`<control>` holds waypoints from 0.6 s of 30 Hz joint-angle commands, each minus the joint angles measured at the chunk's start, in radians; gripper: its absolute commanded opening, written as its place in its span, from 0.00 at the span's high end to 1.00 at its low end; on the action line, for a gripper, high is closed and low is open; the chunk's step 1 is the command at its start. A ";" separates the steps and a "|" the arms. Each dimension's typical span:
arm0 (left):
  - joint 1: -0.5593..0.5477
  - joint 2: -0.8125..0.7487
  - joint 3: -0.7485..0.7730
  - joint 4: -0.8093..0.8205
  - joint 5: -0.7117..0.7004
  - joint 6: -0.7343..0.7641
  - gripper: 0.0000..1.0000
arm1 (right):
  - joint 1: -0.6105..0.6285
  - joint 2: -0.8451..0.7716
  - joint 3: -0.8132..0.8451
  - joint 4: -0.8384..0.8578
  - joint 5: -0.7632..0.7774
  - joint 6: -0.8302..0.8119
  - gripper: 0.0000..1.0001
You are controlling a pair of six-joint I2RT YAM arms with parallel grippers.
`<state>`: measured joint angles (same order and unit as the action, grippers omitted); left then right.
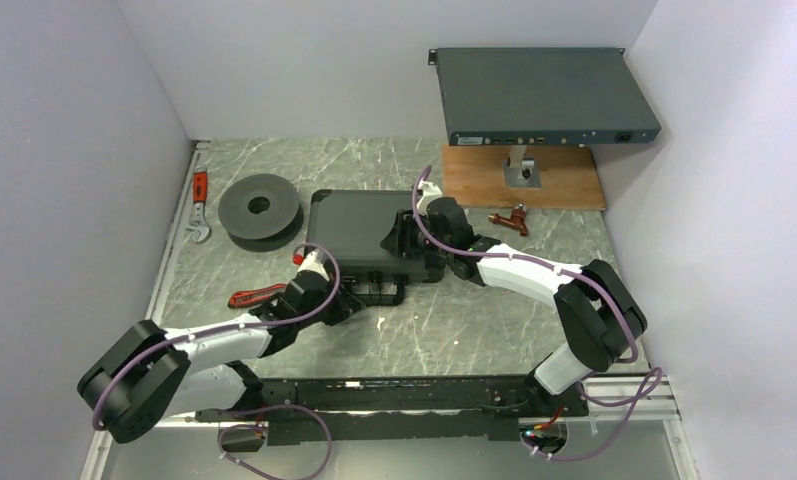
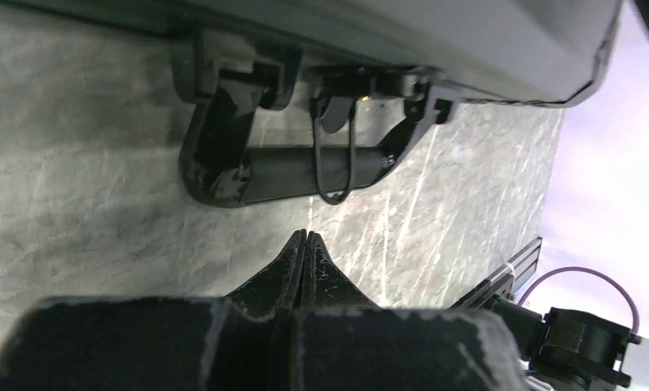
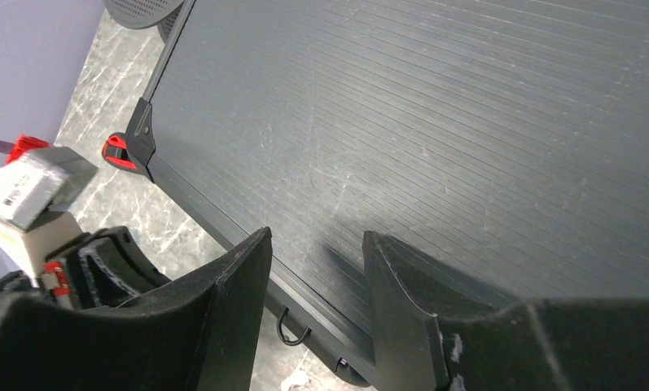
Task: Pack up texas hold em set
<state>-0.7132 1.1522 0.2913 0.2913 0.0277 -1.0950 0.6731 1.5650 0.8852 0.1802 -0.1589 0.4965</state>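
Wrench [image 1: 201, 205] with a red grip lies at your far left along the edge of the table [image 1: 474, 320], and just right of it sits a dark grey spool [image 1: 261, 210]. Nearer the arm bases, a red-handled tool [image 1: 254, 296] lies on the marble beside your left arm.

Your left gripper [image 2: 305, 238] has its fingers pressed together on nothing. Its tips point at the handle [image 2: 288, 175] and sit close in front of it without touching. The handle lies flat on the table against the near edge of the black briefcase [image 1: 359, 220], with a thin wire loop [image 2: 335, 171] hanging across it.

The briefcase sits mid-table with its ribbed lid [image 3: 427, 122] down, touching or almost touching the spool on its left.

Your right gripper [image 3: 314, 252] is over the lid near the right end of its near edge, fingers spread apart and holding nothing. You cannot tell from the wrist view whether the tips touch the lid.

Further right, a small reddish tool [image 1: 511, 218] lies just in front of a wooden board [image 1: 564, 185]. A grey rack-mount box [image 1: 544, 95] stands raised above the board at the back.
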 commanded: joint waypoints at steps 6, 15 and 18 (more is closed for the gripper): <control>-0.033 0.133 -0.005 0.164 -0.020 -0.054 1.00 | 0.002 0.101 -0.104 -0.349 0.051 -0.019 0.50; -0.038 0.181 0.012 0.226 -0.018 -0.049 1.00 | 0.002 0.101 -0.124 -0.334 0.044 -0.014 0.50; -0.037 0.203 0.024 0.237 -0.011 -0.048 1.00 | 0.002 0.103 -0.123 -0.334 0.041 -0.016 0.50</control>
<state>-0.7448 1.3308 0.2779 0.4541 0.0242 -1.1389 0.6731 1.5707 0.8577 0.2096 -0.1558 0.4980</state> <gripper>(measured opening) 0.010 0.492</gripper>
